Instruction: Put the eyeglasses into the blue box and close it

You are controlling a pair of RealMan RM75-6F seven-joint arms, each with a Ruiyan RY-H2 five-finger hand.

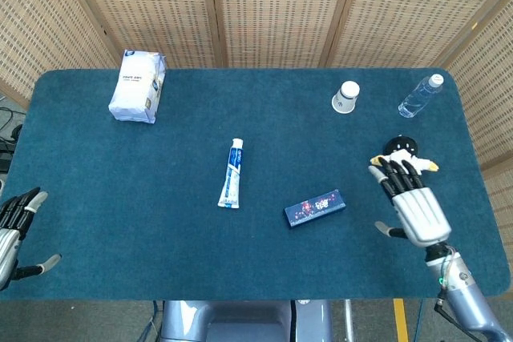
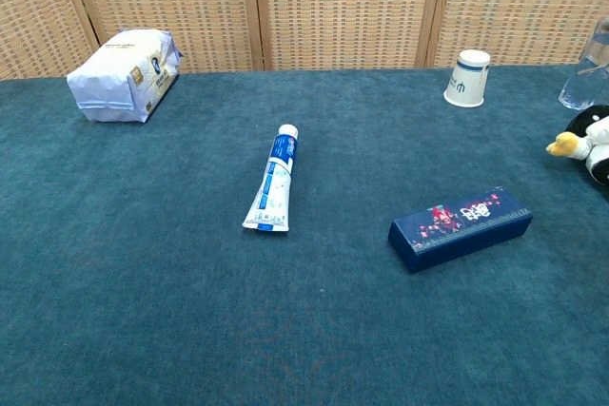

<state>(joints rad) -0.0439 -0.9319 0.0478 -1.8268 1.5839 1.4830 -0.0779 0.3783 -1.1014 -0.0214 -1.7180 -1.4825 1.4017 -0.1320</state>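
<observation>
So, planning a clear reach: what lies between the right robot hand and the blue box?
Nothing: in the head view only bare blue cloth separates the open right robot hand from the closed blue box.

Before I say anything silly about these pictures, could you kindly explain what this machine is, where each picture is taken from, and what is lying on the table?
This is a two-armed robot with humanlike hands, steered remotely by a person. The head view looks down from above; the chest view looks across the table from lower down.

On the blue-carpeted table lie a closed blue box, a toothpaste tube, a white packet, an upside-down paper cup, a water bottle and a small plush toy.

The right hand is raised beside the plush toy, fingers spread, holding nothing. The left hand sits at the table's near left edge, also empty. Neither hand shows in the chest view. No eyeglasses are visible.
</observation>
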